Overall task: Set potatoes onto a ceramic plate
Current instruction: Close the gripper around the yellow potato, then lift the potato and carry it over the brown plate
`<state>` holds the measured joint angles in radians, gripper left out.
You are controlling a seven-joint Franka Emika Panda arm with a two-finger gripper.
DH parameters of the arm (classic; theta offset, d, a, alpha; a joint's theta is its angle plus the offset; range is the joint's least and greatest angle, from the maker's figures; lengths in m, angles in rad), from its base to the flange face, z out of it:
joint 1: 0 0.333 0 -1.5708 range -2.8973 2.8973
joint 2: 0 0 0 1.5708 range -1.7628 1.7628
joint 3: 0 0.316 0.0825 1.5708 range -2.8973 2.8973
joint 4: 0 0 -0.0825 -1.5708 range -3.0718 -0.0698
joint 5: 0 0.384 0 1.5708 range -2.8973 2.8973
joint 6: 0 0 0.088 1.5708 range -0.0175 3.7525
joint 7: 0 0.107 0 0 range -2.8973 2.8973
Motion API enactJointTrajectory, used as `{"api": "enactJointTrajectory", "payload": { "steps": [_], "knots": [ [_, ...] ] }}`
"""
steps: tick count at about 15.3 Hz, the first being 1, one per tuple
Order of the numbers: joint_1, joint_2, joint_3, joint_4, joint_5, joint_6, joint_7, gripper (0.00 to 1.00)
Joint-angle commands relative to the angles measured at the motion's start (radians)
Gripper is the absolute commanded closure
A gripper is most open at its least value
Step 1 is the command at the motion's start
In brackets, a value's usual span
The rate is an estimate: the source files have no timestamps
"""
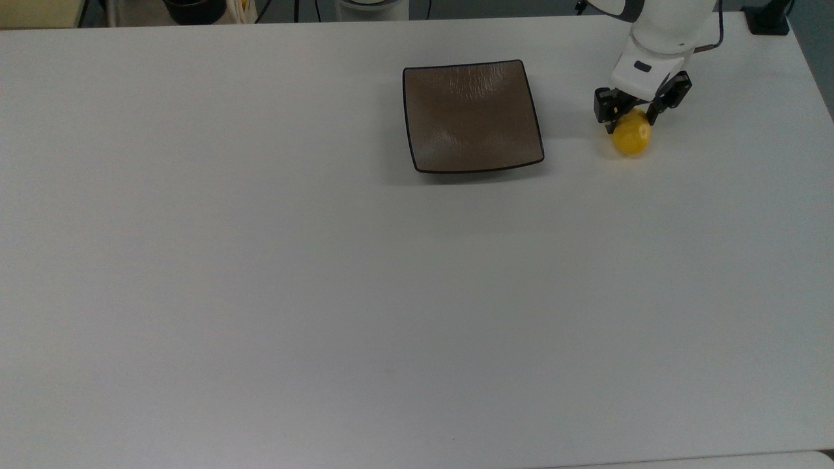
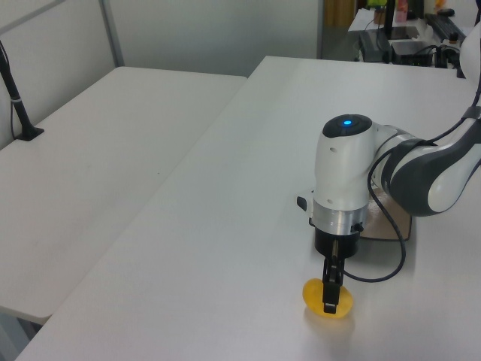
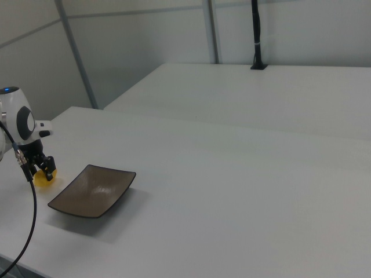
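A small yellow potato (image 1: 632,138) (image 2: 312,298) (image 3: 42,180) lies on the white table, to the right of the ceramic plate in the top view. My gripper (image 1: 632,122) (image 2: 329,301) (image 3: 40,171) points straight down over it, one black finger pressed on each side, so it is shut on the potato at table height. The square brown-grey ceramic plate (image 1: 472,117) (image 3: 93,191) sits bare a short way off. In the left view the arm hides most of the plate (image 2: 400,219).
A black clamped post (image 1: 769,19) stands at the table's far right corner in the top view. A cable (image 2: 391,259) loops from my wrist beside the plate. A second white table (image 2: 98,150) adjoins on the left view's left.
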<state>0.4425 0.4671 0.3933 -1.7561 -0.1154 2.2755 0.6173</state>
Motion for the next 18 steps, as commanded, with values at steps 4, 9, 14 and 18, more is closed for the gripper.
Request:
{"api": "enactJointTrajectory", "payload": {
  "steps": [4,9,14,18],
  "knots": [
    [-0.022,-0.155,-0.007,-0.013,-0.020,-0.206,-0.052,0.64],
    [-0.079,-0.215,-0.043,-0.008,-0.023,-0.341,-0.217,0.64],
    [-0.097,-0.225,-0.108,-0.019,-0.041,-0.422,-0.300,0.62],
    [-0.110,-0.219,-0.116,-0.031,-0.041,-0.419,-0.300,0.06]
  ]
}}
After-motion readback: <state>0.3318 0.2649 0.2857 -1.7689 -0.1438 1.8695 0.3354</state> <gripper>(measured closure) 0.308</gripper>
